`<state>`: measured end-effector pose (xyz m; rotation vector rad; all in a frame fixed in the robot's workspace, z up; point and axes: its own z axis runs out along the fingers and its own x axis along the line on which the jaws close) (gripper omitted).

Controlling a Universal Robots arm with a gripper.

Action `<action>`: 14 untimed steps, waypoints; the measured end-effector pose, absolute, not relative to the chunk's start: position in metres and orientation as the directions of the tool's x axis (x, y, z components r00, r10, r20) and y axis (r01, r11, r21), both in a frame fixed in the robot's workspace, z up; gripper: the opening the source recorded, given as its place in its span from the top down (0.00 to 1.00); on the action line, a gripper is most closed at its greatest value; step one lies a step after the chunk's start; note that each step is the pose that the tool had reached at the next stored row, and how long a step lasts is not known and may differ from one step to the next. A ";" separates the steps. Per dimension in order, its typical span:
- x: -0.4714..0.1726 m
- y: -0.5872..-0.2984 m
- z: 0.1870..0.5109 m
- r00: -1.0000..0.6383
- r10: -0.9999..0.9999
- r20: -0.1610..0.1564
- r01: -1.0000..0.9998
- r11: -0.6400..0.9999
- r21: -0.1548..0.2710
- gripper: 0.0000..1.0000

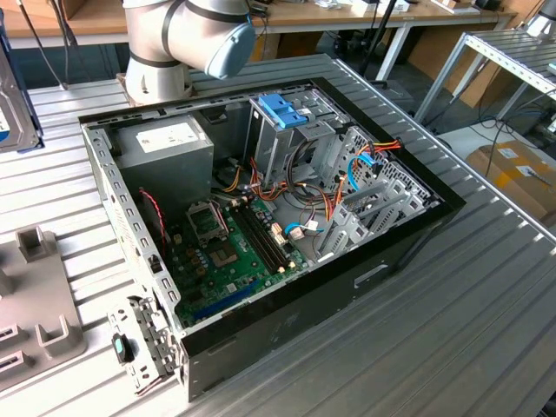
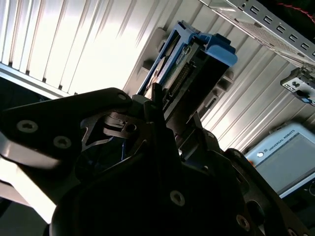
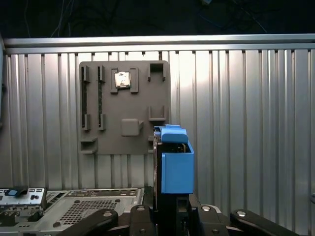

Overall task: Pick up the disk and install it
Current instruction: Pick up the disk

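The disk (image 3: 174, 167) stands on edge between my gripper's (image 3: 170, 209) fingers, its light-blue carrier rail facing the first wrist view. In the second wrist view the disk (image 2: 197, 69) shows its connector end and blue rail, with the gripper (image 2: 165, 110) shut on its dark body. At the exterior view's left edge a grey slab with a white-and-blue label, the disk (image 1: 13, 95), hangs above the table, apart from the open computer case (image 1: 408, 234). Inside the case stands a tall metal drive cage (image 1: 287, 130) with a blue latch on top.
A grey fixture plate (image 3: 123, 108) with slots and clips lies on the ribbed metal table beyond the disk, and appears also as the fixture plate (image 1: 35, 304) at the exterior view's left. The case holds a grey power supply (image 1: 169, 139), a motherboard (image 1: 230, 252) and loose cables. The arm's base (image 1: 174, 43) stands behind the case.
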<state>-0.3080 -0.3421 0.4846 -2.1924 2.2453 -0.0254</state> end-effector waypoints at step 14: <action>-0.279 -0.339 0.485 -0.024 -1.000 0.009 -1.000 0.024 -0.014 0.65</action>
